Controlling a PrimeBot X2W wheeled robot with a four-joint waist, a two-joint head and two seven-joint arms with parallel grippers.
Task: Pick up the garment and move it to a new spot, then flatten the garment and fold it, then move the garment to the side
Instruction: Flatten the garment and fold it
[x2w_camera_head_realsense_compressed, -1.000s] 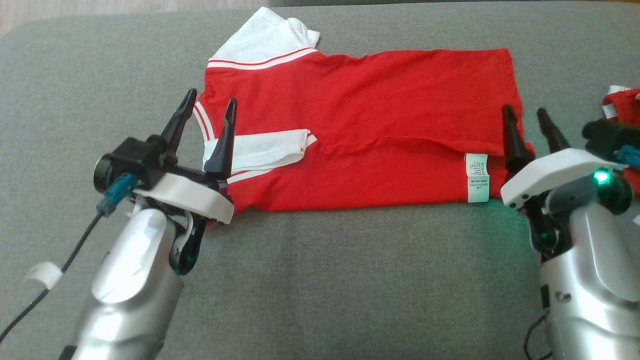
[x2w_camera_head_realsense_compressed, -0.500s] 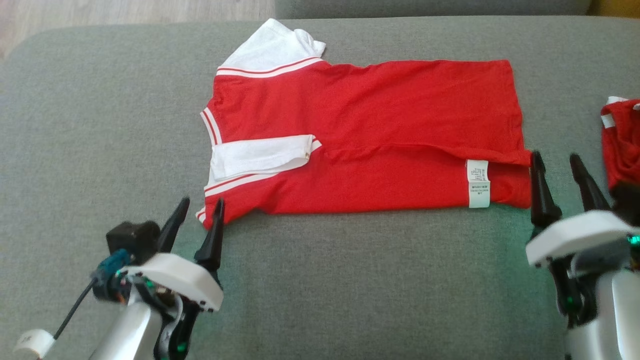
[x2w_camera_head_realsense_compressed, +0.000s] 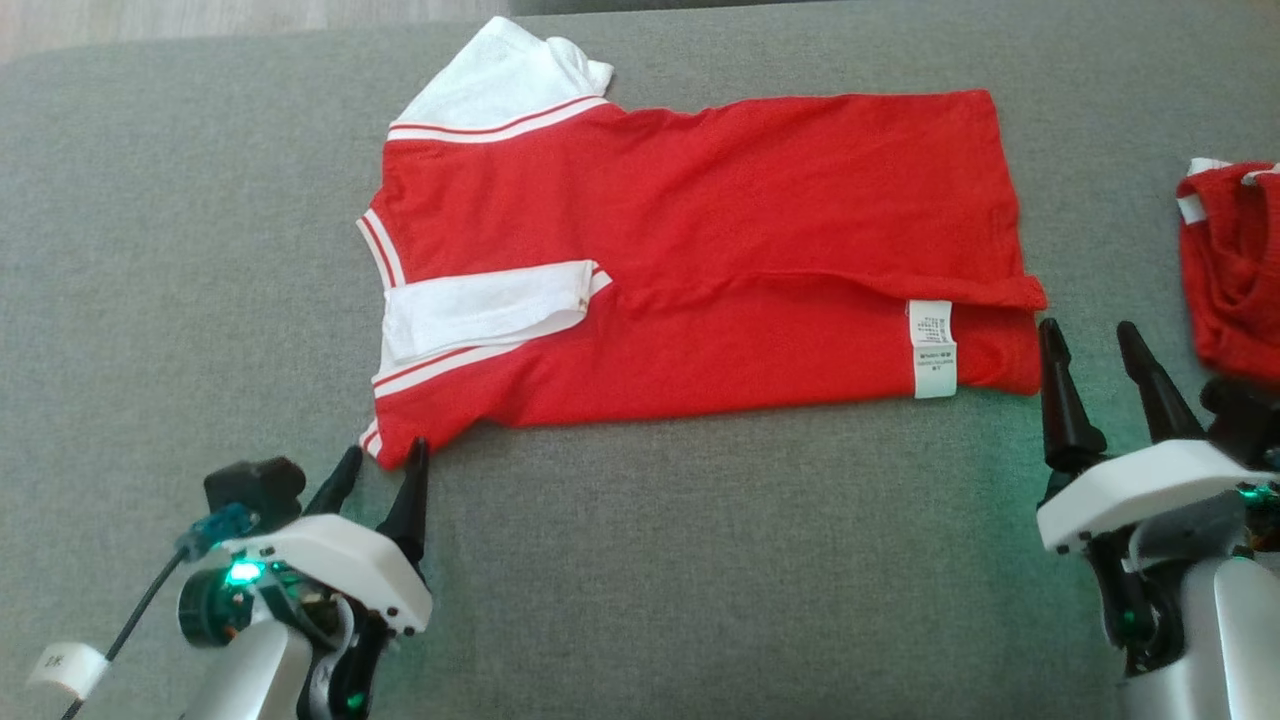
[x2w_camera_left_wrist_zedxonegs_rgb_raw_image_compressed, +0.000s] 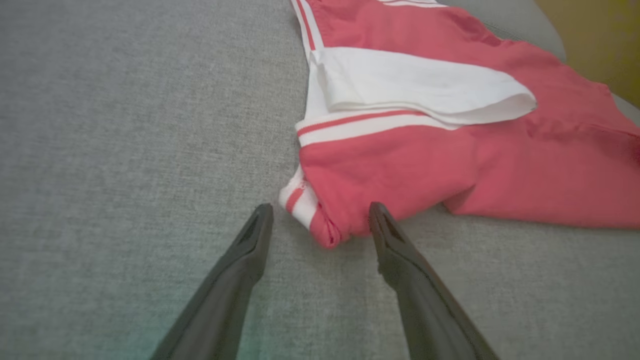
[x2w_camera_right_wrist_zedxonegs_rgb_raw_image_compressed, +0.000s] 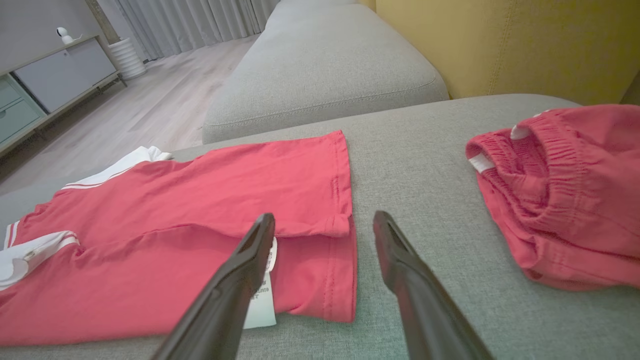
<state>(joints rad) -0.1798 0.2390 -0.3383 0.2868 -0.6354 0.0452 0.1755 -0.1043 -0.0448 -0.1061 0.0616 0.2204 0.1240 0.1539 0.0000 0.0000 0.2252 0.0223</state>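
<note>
The garment (x2w_camera_head_realsense_compressed: 700, 250) is a red shirt with white sleeves and white stripes, lying folded lengthwise on the grey cushion (x2w_camera_head_realsense_compressed: 650, 550), a white care label near its right end. My left gripper (x2w_camera_head_realsense_compressed: 378, 468) is open just below the shirt's near left corner, which lies between the fingertips (x2w_camera_left_wrist_zedxonegs_rgb_raw_image_compressed: 320, 215) in the left wrist view. My right gripper (x2w_camera_head_realsense_compressed: 1090, 345) is open beside the shirt's near right corner (x2w_camera_right_wrist_zedxonegs_rgb_raw_image_compressed: 340, 280), its fingers (x2w_camera_right_wrist_zedxonegs_rgb_raw_image_compressed: 400, 260) straddling that hem edge without touching it.
A crumpled red garment with an elastic waistband (x2w_camera_head_realsense_compressed: 1235, 260) (x2w_camera_right_wrist_zedxonegs_rgb_raw_image_compressed: 565, 195) lies at the right edge of the cushion. A second grey cushion (x2w_camera_right_wrist_zedxonegs_rgb_raw_image_compressed: 320, 65) and a yellow backrest (x2w_camera_right_wrist_zedxonegs_rgb_raw_image_compressed: 500, 45) stand behind. Wooden floor and a cabinet (x2w_camera_right_wrist_zedxonegs_rgb_raw_image_compressed: 45, 85) lie beyond.
Both arms have pulled back toward me from the shirt's ends; the left gripper came off the sleeve area down to the near left corner. The head camera shifted. The shirt lies as before.
</note>
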